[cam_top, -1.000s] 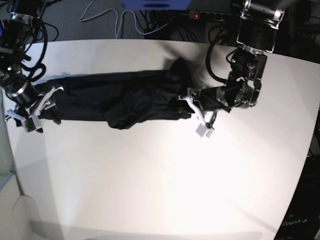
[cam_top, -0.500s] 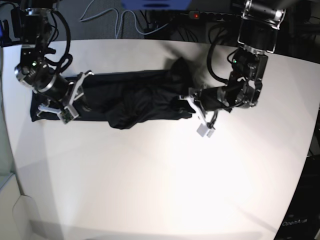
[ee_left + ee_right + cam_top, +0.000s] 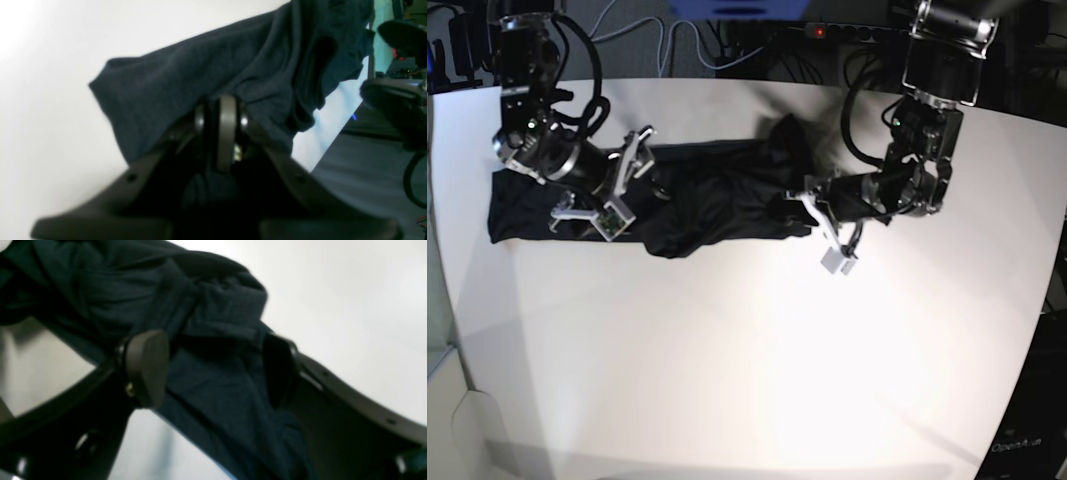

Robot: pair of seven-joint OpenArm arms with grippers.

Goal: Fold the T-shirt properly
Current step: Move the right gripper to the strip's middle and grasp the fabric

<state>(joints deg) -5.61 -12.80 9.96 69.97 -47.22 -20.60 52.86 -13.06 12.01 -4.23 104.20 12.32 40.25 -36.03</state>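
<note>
Garment: the T-shirt (image 3: 697, 200), a plain charcoal-black long-sleeved top of thin, soft, creased fabric, lies bunched in a narrow band on the far half of the white table (image 3: 757, 380).
Long axis: the band runs across the base view, from the table's left edge to just past its middle, with a peak of cloth standing up at the right-hand end.
Right-hand end: the left gripper (image 3: 812, 215) lies low at this end, its jaws pinched together on a fold of the fabric; the left wrist view shows the pads nearly touching with cloth draped over them.
Left-hand part: the right gripper (image 3: 213, 370) sits over the shirt partway in from the left end, jaws spread wide; the right wrist view shows cloth lying between the two pads, neither pressing on it, so nothing is held.
Nearer arm: the right gripper is over the loose left half, so it looks the one to close next.
Turning relation: both grippers sit on the shirt's long axis, the left near the right-hand end, the right near the middle; a fold would likely carry one end along that axis toward the other.
</note>
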